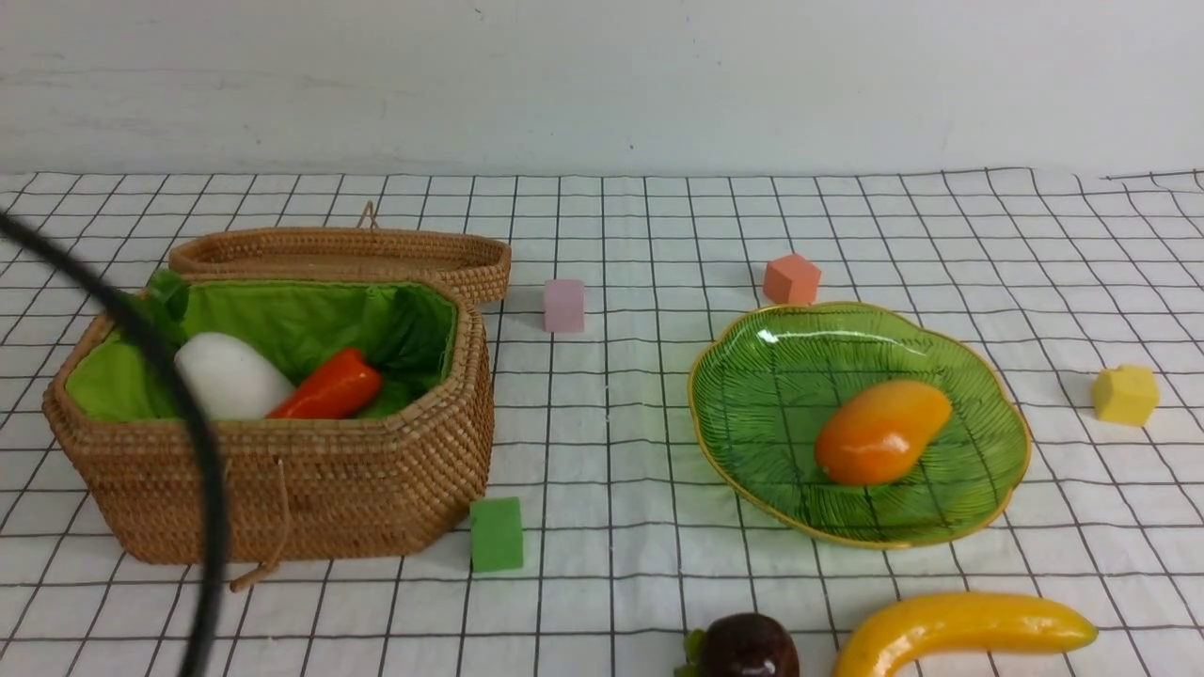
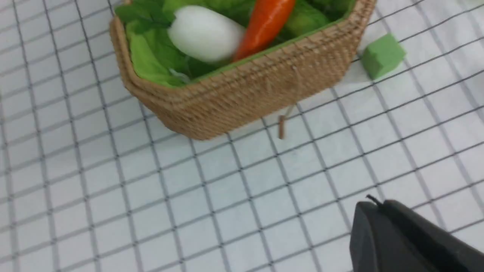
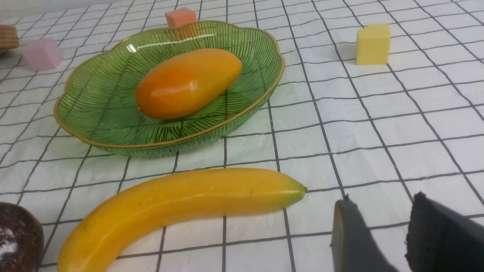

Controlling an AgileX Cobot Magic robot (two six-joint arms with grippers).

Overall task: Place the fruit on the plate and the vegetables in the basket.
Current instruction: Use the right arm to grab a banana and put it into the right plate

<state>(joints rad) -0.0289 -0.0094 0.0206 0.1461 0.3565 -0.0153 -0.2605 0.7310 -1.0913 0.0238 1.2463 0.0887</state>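
A black cable (image 1: pixel 214 489) crosses the basket (image 1: pixel 376 480), partly hiding the radish (image 1: pixel 240 381).

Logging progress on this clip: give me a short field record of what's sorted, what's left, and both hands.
in basket: white radish, red pepper
on plate: mango
loose on cloth: banana, dark round fruit
left hand: shut, empty
right hand: open, empty, beside banana tip
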